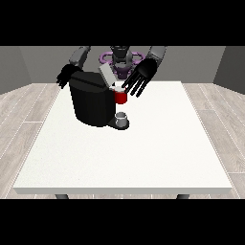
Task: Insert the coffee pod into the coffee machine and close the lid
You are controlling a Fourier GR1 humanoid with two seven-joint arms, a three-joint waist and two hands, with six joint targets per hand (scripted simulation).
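Robot hand at view's right, fingers spread, hovers over coffee machine with lid up, ready to close; robot hand at view's left behind machine, finger state unclear.

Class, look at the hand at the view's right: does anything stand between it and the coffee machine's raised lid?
Nothing visible does. The hand hangs beside the lid, above the red holder of the coffee machine.

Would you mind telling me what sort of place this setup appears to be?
Probably a bare test room for tabletop manipulation: a large white table on a wood-plank floor with plain grey walls, holding only a black coffee machine and a small cup.
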